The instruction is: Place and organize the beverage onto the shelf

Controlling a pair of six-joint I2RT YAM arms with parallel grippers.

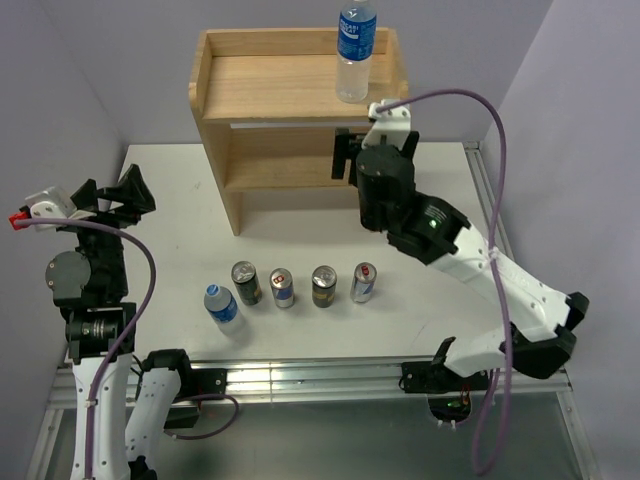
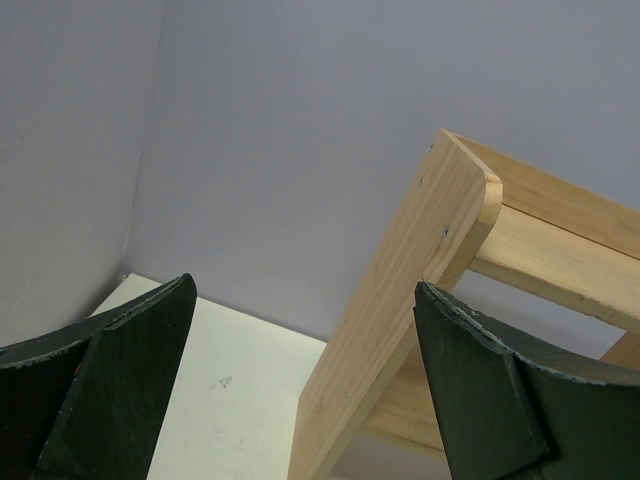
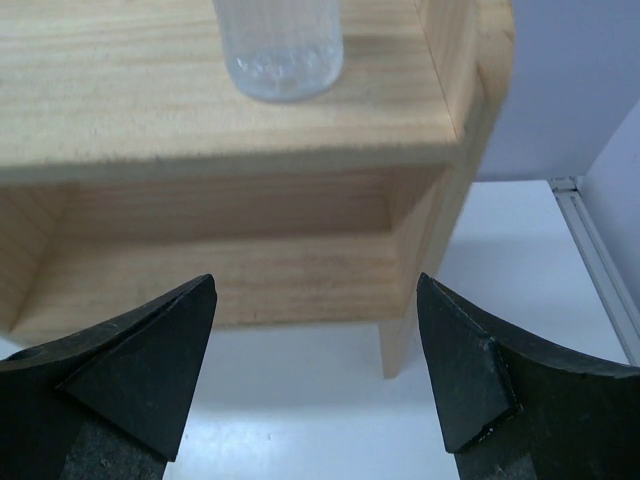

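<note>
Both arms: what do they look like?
The left arm and right arm have black joints, white link shells and a purple cable each. Their fingers are black wedges with white wrist mounts. The left mount has a red tip; a green light shows on the right arm.

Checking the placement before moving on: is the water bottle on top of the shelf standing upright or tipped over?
Upright: the water bottle stands base-down, cap up, on the top board of the shelf.
</note>
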